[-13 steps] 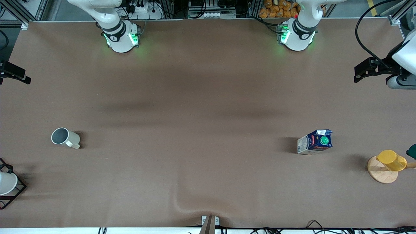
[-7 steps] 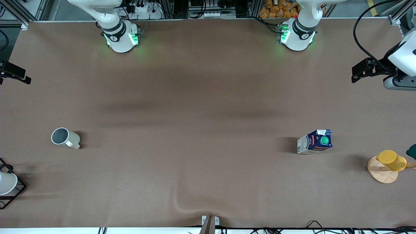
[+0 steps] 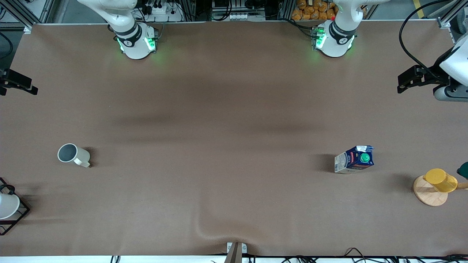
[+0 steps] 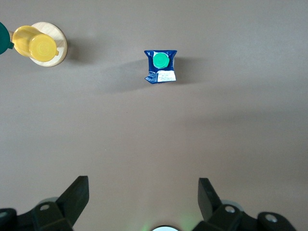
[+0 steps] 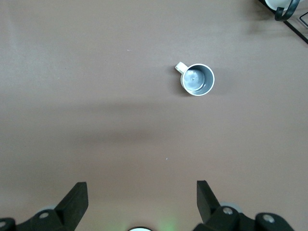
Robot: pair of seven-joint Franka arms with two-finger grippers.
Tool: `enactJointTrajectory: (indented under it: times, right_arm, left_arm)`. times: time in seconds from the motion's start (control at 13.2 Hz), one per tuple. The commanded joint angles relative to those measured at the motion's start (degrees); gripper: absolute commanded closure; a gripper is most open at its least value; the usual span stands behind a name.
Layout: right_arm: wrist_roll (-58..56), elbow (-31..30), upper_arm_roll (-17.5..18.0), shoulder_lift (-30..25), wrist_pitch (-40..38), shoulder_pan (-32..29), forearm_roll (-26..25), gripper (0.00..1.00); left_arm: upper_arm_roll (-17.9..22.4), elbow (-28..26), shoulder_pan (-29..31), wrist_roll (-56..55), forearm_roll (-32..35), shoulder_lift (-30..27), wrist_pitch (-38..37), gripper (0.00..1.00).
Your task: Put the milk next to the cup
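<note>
The milk [image 3: 354,159], a dark-blue carton with a green cap, stands upright on the brown table toward the left arm's end; it also shows in the left wrist view [image 4: 161,66]. The cup [image 3: 73,155], cream-white with a grey inside, stands upright toward the right arm's end and shows in the right wrist view [image 5: 197,79]. My left gripper [image 3: 405,82] [image 4: 142,186] is open and empty, high over the table's end. My right gripper [image 3: 22,85] [image 5: 140,188] is open and empty, high over its own end of the table.
A yellow cup on a wooden disc stand [image 3: 437,183] is beside the milk, at the left arm's end. A white cup in a black wire rack [image 3: 8,207] sits at the right arm's end, nearer the front camera than the cup. The table cover is wrinkled [image 3: 215,230] at the near edge.
Both hands shift only slightly at the table's ends. The milk and the cup have not moved.
</note>
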Motion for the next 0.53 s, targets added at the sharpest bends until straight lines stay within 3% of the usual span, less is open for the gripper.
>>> enactJointTrajectory:
  times: [0.0, 0.45]
  right_arm:
    - [0.62, -0.87, 2.54, -0.76, 0.37, -2.55, -0.46, 0.0]
    - [-1.91, -0.87, 2.64, 1.52, 1.24, -1.77, -0.46, 0.0]
  left_arm:
    - [0.08, 1.05, 1.26, 1.34, -0.06, 0.18, -0.86, 0.0]
    - [0.08, 1.05, 3.82, 1.17, -0.06, 3.69, 0.28, 0.0]
